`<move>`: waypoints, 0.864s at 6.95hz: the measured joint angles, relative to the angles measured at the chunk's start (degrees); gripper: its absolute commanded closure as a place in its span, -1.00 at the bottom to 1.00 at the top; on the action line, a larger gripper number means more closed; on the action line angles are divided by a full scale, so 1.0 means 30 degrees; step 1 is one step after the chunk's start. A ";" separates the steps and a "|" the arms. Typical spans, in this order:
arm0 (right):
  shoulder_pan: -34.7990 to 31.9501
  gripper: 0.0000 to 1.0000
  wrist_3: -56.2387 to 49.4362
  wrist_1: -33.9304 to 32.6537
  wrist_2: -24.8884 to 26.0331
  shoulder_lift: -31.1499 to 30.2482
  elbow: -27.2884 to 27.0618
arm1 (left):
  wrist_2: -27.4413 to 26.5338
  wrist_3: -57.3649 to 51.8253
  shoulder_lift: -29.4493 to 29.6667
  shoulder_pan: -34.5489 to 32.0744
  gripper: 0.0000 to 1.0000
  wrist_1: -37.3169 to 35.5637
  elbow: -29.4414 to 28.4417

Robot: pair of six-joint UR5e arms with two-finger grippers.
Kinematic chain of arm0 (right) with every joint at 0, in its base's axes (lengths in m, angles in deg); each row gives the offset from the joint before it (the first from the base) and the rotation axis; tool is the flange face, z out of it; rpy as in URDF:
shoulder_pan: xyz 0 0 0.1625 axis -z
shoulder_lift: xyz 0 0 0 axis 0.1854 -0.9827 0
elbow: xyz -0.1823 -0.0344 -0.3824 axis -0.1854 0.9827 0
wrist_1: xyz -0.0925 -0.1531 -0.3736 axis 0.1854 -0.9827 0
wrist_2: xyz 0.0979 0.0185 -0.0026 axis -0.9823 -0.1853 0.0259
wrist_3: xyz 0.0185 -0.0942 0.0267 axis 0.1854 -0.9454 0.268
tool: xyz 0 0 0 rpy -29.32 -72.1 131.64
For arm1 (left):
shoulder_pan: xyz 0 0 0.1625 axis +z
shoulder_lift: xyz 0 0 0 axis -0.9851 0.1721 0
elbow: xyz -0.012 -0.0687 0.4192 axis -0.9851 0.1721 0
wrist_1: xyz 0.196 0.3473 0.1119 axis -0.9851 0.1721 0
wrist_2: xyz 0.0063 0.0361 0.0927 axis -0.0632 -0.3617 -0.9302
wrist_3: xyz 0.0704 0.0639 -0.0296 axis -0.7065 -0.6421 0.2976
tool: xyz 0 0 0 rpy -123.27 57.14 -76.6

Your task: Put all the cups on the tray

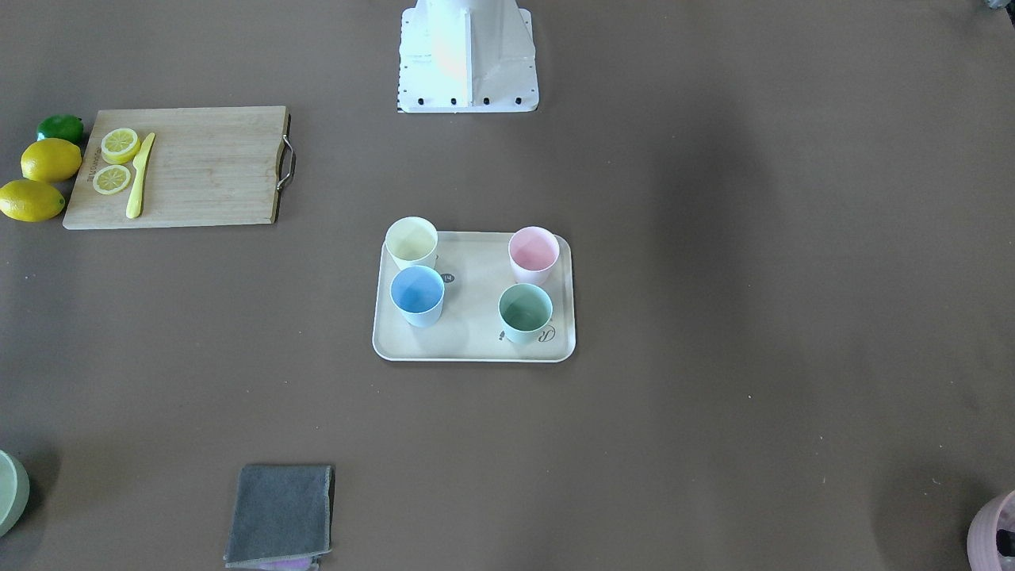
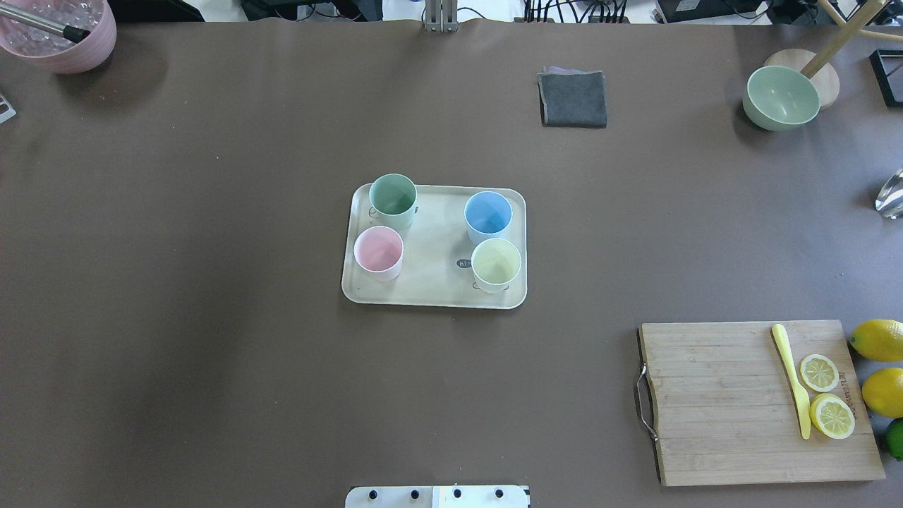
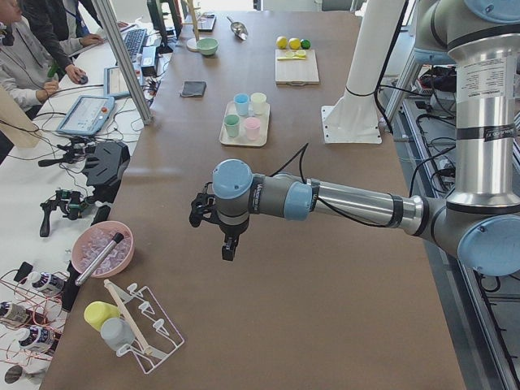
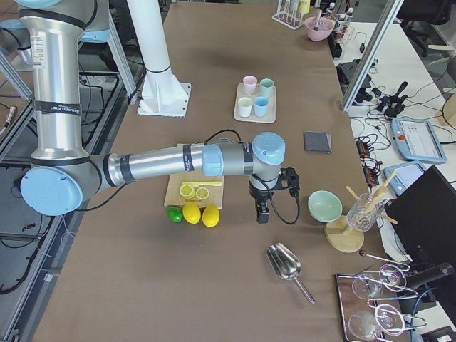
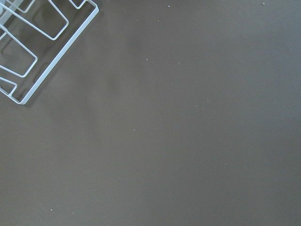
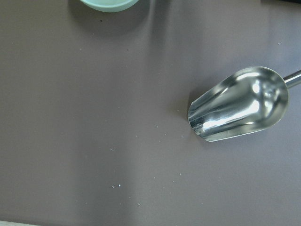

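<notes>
The cream tray (image 2: 432, 243) lies at the table's middle, also in the front view (image 1: 476, 321). All four cups stand upright on it: mint green (image 2: 392, 195), pink (image 2: 379, 250), light blue (image 2: 488, 214) and pale yellow (image 2: 496, 262). My left gripper (image 3: 230, 248) shows only in the exterior left view, held above bare table far from the tray; I cannot tell whether it is open or shut. My right gripper (image 4: 262, 214) shows only in the exterior right view, above the table near the lemons; I cannot tell its state either. Both wrist views show no fingers.
A wooden cutting board (image 2: 712, 402) with a yellow knife (image 2: 791, 381) and lemon slices lies at the near right, whole lemons (image 2: 878, 340) beside it. A grey cloth (image 2: 573, 99), a sage bowl (image 2: 779, 97), a pink bowl (image 2: 60, 32), a metal scoop (image 6: 240, 104) and a wire rack (image 5: 33, 42) stand around.
</notes>
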 measured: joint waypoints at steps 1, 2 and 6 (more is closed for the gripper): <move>-0.0153 -1.00 -0.0045 0.0076 0.0012 -0.0342 -0.0083 | -0.0016 -0.0002 -0.0010 -0.0028 -0.95 0.0039 -0.0055; -0.0309 -1.00 -0.0101 0.0133 -0.0045 -0.0679 -0.0299 | -0.0056 -0.0028 -0.0019 -0.0063 -0.95 0.0052 0.0001; -0.0273 -1.00 -0.0185 0.0172 -0.0602 -0.0989 -0.0659 | -0.0107 -0.0068 -0.0329 -0.0090 -0.95 -0.0003 -0.0124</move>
